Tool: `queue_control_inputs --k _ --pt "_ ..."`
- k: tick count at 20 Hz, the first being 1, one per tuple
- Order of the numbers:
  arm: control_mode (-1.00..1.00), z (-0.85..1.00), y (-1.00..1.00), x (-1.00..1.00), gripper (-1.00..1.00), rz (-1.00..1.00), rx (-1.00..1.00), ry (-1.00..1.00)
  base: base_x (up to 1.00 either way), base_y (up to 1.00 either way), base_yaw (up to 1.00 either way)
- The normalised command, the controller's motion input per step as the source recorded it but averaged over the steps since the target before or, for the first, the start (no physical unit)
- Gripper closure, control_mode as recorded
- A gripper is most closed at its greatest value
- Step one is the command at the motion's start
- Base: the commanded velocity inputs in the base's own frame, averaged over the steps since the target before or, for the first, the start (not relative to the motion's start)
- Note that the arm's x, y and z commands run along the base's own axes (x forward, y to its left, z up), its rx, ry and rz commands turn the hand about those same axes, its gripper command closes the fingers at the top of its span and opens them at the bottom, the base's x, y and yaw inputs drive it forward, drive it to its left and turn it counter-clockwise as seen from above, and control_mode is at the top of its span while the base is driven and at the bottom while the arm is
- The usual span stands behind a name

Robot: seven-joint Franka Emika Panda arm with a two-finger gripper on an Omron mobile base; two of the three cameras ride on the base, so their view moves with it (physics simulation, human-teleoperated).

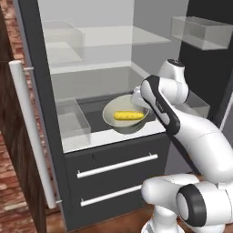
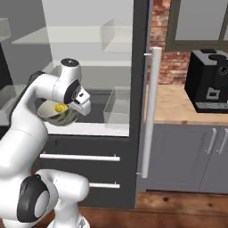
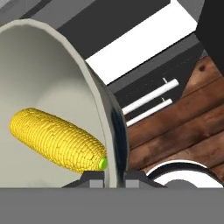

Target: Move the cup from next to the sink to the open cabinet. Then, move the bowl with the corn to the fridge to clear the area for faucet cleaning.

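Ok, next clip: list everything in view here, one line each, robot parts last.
bowl: one, pale grey-green, at the fridge opening above its white ledge, rim pinched by the gripper
corn: one, yellow, lying in the bowl
fridge: one, black with white interior, open
drawers: two, dark, silver bar handles, below the ledge
clear bins: several, on the fridge shelves and door
coffee machine: one, black, on the tan counter to the right
floor: brown wood
gripper: one, dark fingers, shut on the bowl rim
arm: one, white
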Motion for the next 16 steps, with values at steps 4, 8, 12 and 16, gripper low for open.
queue_control_inputs --k 4,8,12,16 --pt "1.00 0.00 0.00 0.00 1.00 0.00 0.00 0.00 0.94 0.03 -0.13" --pt "1.00 0.00 0.00 0.00 1.00 0.00 0.00 0.00 0.21 0.34 -0.09" --pt "-1.00 0.45 0.03 -0.67 1.00 -0.11 0.09 -0.07 0.00 0.00 0.00" --pt "-1.00 0.34 0.00 -0.24 1.00 -0.29 0.31 -0.06 0.00 0.00 0.00"
